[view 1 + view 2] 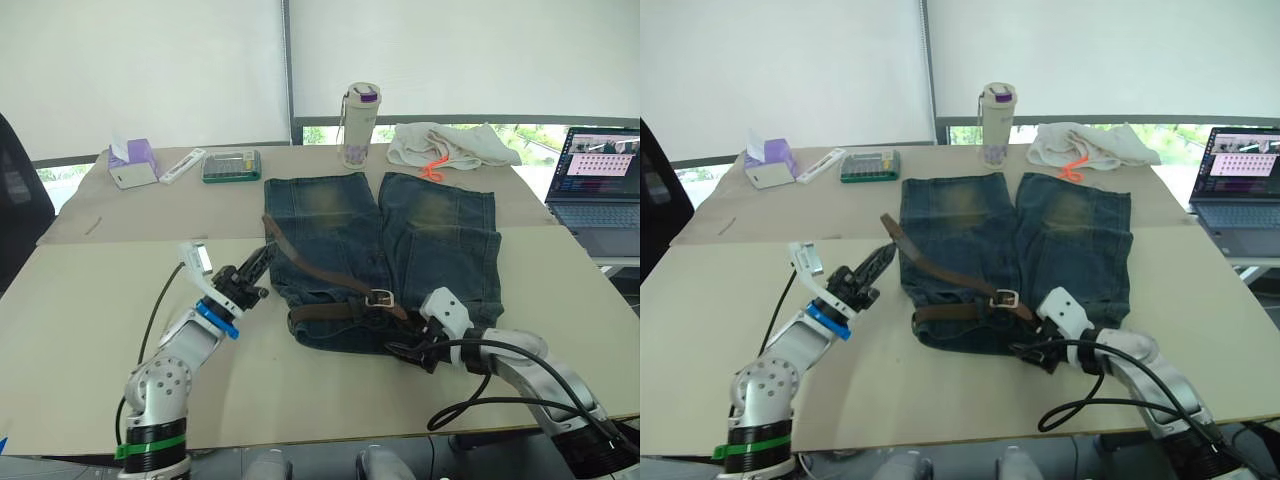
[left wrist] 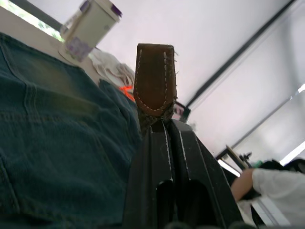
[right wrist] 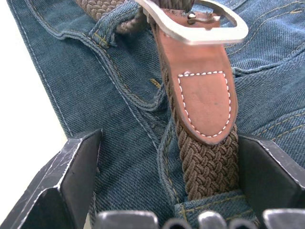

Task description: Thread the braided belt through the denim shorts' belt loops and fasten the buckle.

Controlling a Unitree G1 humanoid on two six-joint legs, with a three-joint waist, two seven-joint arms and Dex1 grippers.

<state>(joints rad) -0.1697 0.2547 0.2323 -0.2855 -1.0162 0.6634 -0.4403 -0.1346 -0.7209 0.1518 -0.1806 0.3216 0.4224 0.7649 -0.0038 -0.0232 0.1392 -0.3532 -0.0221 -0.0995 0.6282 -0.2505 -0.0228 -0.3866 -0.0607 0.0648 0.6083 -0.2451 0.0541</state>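
Two fingers (image 2: 162, 157) pinching braided belt (image 1: 320, 268) tip, beside denim shorts (image 1: 440, 240) edge

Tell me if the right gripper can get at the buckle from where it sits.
Probably yes: the right gripper is open at the waistband, the belt lies between its fingers, and the buckle sits uncovered just beyond.

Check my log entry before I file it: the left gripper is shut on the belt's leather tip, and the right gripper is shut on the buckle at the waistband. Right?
Not quite. The right gripper is open: in the right wrist view its fingers stand apart on either side of the braided belt, short of the buckle. The left gripper is indeed shut on the leather tip, as the left wrist view shows.
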